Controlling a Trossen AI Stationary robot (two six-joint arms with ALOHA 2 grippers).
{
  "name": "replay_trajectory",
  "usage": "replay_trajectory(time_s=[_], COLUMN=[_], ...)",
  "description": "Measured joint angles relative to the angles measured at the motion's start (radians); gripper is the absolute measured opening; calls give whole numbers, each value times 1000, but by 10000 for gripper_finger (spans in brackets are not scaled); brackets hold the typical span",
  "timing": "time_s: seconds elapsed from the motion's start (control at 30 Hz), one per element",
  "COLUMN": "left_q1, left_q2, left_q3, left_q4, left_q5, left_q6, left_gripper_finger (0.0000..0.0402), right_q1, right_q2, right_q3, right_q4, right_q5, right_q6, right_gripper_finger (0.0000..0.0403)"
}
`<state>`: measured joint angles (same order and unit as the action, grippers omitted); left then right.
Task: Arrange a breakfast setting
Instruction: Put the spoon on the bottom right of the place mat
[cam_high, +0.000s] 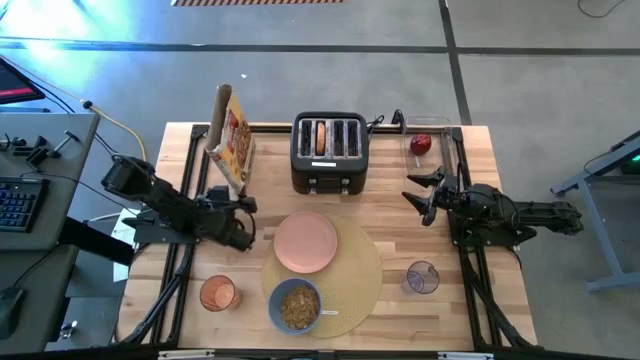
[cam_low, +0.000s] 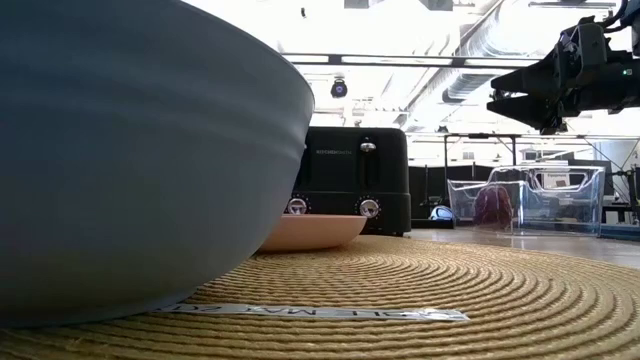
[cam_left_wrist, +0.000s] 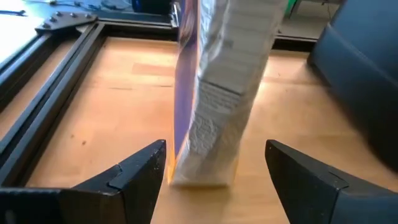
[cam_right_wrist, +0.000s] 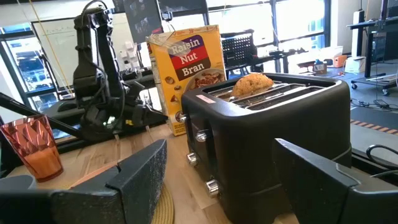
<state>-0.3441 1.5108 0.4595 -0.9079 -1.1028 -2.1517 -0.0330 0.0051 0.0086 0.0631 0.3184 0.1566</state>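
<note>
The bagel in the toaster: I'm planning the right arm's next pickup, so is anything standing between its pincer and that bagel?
Nothing visible does. The right pincer hangs open beside the black four-slot toaster, and the browned bagel sticks up out of a slot, uncovered from above. Only the toaster's own slot walls surround its lower half.

From my low camera the blue bowl (cam_low: 130, 150) fills the left half of the frame, cut off at top and left, hiding most of the pink plate (cam_low: 312, 231). The red apple (cam_low: 492, 207) blurs inside a clear bin (cam_low: 560, 198).
</note>
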Motion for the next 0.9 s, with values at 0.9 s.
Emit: replay_trajectory(time_s=[0.9], left_q1=[-201], left_q2=[0], left_q3=[0], left_q4=[143], left_q5=[-314], left_q6=[73], left_gripper_finger=[264], right_q1=[0], right_q2=[0], right_q3=[0], right_q4=[0], right_q5=[0], right_q6=[0], right_gripper_finger=[284])
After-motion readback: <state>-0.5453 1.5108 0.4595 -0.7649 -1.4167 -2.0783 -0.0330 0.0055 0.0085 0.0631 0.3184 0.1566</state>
